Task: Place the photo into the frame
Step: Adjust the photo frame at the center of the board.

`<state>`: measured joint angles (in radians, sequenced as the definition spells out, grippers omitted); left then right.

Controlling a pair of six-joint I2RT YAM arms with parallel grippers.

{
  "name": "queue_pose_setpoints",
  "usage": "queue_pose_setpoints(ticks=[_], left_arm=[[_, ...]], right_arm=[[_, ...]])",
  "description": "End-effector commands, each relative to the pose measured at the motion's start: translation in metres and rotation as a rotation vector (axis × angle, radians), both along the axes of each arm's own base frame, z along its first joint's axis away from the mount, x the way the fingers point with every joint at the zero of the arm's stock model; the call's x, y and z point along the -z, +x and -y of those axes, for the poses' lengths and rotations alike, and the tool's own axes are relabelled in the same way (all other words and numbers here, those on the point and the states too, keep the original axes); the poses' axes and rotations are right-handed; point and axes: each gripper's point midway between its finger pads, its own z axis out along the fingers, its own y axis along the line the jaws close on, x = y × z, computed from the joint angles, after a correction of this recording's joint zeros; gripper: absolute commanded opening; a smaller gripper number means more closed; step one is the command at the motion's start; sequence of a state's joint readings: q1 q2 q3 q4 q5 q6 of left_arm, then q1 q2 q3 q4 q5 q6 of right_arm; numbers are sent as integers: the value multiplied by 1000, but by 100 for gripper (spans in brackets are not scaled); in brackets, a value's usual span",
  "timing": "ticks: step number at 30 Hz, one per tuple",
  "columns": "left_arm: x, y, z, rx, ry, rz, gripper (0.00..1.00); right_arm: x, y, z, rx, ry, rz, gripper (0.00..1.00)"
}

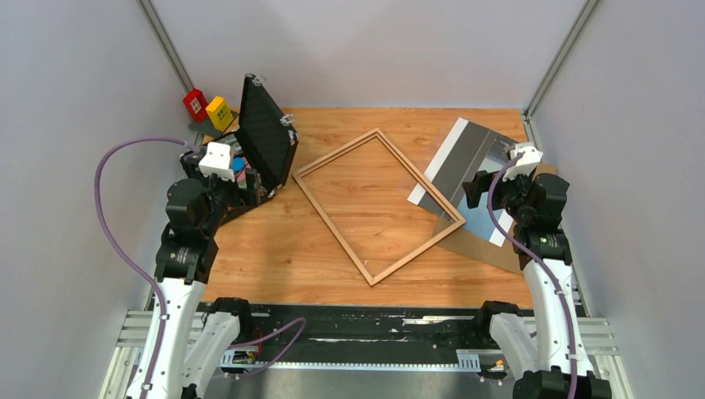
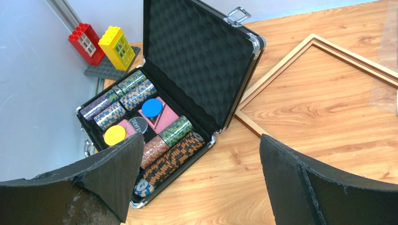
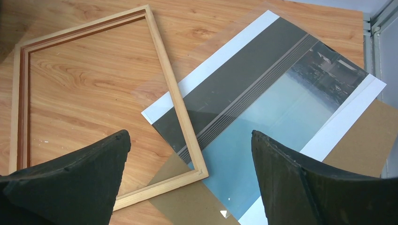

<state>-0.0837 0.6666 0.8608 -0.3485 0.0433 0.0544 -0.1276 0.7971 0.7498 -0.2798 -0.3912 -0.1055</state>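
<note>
While the left pincer (image 2: 199, 145) and right pincer (image 3: 190, 138) gape empty, the frame (image 3: 162, 61) corner overlaps the photo (image 3: 263, 93)

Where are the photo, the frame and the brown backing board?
the photo (image 3: 234, 79), right wrist view, on its dark grey band.
the frame (image 3: 164, 61), right wrist view, on its long rail.
the backing board (image 3: 368, 140), right wrist view, on its bare corner.

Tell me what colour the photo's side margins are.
White on both sides of the photo; clearest in the right wrist view.
</note>
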Motion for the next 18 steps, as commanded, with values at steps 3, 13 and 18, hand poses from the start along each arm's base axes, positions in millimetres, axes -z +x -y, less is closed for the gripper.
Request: queue_pose_setpoints(ticks=[3, 13, 18], left_arm=[[-2, 0, 0, 4, 15, -3, 100], [1, -9, 8, 63, 21, -13, 100], [6, -12, 34, 191, -46, -43, 100]], right_arm=[[-2, 4, 0, -10, -7, 11, 100], [0, -2, -3, -29, -12, 16, 100], [6, 2, -4, -36, -3, -11, 100]])
